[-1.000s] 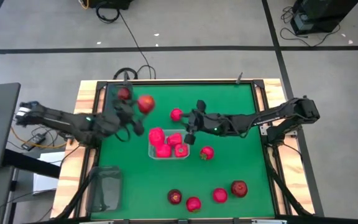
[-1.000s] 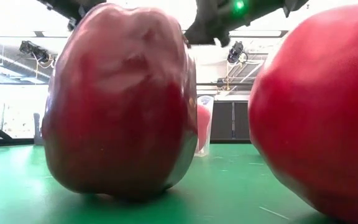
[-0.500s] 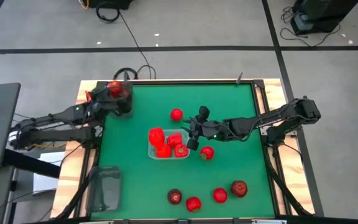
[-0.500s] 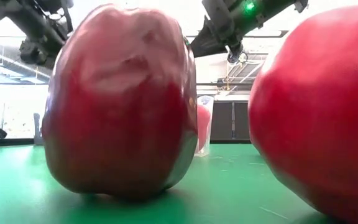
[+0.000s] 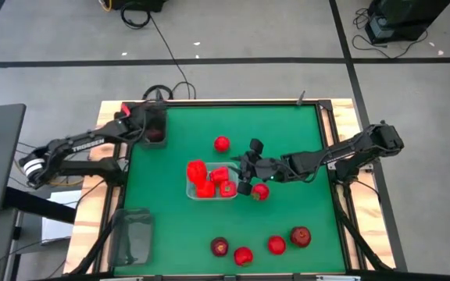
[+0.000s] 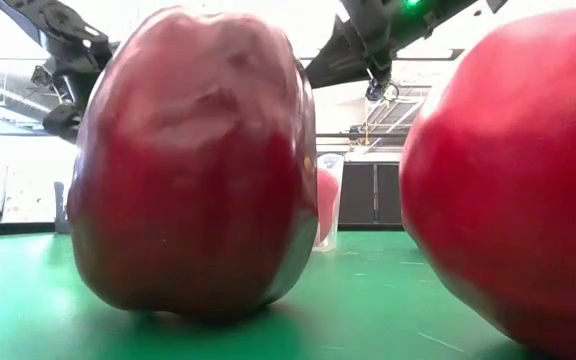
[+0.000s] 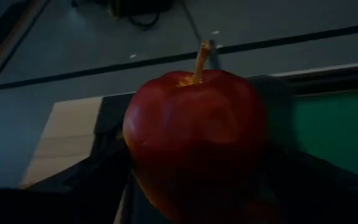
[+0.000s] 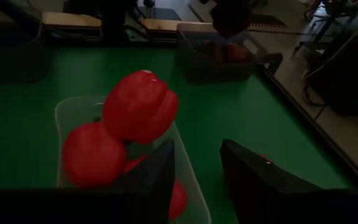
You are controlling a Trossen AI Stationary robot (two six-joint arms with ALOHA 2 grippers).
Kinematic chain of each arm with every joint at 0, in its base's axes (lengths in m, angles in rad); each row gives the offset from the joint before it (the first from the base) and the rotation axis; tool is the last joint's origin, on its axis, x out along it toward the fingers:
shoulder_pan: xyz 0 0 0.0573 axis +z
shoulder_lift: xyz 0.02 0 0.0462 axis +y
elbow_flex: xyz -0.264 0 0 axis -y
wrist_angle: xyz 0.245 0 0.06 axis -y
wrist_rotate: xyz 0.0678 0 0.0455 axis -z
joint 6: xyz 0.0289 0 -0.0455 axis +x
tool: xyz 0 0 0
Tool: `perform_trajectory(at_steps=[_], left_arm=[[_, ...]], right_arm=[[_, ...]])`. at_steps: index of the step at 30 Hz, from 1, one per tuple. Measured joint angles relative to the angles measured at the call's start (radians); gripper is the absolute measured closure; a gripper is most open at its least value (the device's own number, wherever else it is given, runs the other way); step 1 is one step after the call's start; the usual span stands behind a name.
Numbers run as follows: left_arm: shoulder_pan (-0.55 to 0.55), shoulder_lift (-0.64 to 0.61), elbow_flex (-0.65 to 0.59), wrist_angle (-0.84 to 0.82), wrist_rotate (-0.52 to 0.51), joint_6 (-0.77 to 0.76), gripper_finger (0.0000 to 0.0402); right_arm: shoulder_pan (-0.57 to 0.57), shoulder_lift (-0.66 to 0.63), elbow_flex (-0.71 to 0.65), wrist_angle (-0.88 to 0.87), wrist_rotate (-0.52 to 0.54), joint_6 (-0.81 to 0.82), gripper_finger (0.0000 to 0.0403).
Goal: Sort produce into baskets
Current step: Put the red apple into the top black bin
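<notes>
My left gripper [image 5: 141, 117] is opening around a red apple [image 7: 194, 134] at the smoky grey bin [image 5: 156, 131] in the table's far left corner. Dark red produce lies in that bin. My right gripper [image 5: 245, 178] is open and empty, just right of the clear bin [image 5: 212, 190]. That bin holds several bright red peppers [image 8: 140, 106]. A round red fruit [image 5: 260, 191] rests on the table by my right gripper. Another round red fruit [image 5: 222, 144] lies farther back. My left gripper has the apple's lower sides [image 7: 148, 186] between its two fingers. The apple sits upright between the fingers, its stem [image 7: 199, 59] up. Whether its underside touches the bin I cannot tell.
A second grey bin [image 5: 131, 234] stands at the near left. Several fruits lie along the near edge: two maroon apples [image 5: 219, 247] [image 5: 300, 236] and two red ones [image 5: 243, 255] [image 5: 276, 245]. In the low view, a maroon apple [image 6: 193, 160] and a red fruit [image 6: 508, 180] block most of the picture.
My left gripper has carried the red apple from the table's middle toward the far left corner, over the grey bin. My right gripper has moved a little toward the near edge, alongside the clear bin and toward the round red fruit.
</notes>
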Motion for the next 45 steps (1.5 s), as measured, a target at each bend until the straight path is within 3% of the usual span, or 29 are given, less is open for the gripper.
perform_trajectory(at_steps=[9,15,19,23,28,31,38,45], left_arm=[[0.095,0.039,0.0,0.016,0.082,0.062,0.0021],[0.096,0.039,0.011,0.025,0.121,0.113,0.001],[0.051,0.023,0.036,0.034,0.193,0.185,0.001],[-0.077,-0.04,0.044,0.077,0.204,0.22,0.001],[-0.342,-0.12,0.044,0.133,0.207,0.22,0.001],[-0.53,-0.125,0.044,0.219,0.209,0.242,0.001],[-0.902,-0.002,0.044,0.582,0.216,0.403,0.001],[-1.069,0.182,0.043,0.797,0.218,0.468,0.0009]], right_arm=[[0.015,0.0,0.0,-0.012,0.0,0.0,0.0258],[0.019,-0.004,0.0,-0.032,0.0,0.015,0.0258],[0.045,-0.049,0.0,-0.169,0.028,0.105,0.0259],[0.091,-0.135,0.0,-0.408,0.054,0.297,0.0259],[0.173,-0.235,0.0,-0.695,-0.141,0.584,0.0259],[0.241,-0.256,0.0,-0.755,-0.181,0.654,0.026],[0.358,-0.254,0.001,-0.817,-0.294,0.921,0.026],[0.498,-0.254,0.001,-0.819,-0.356,1.25,0.026]])
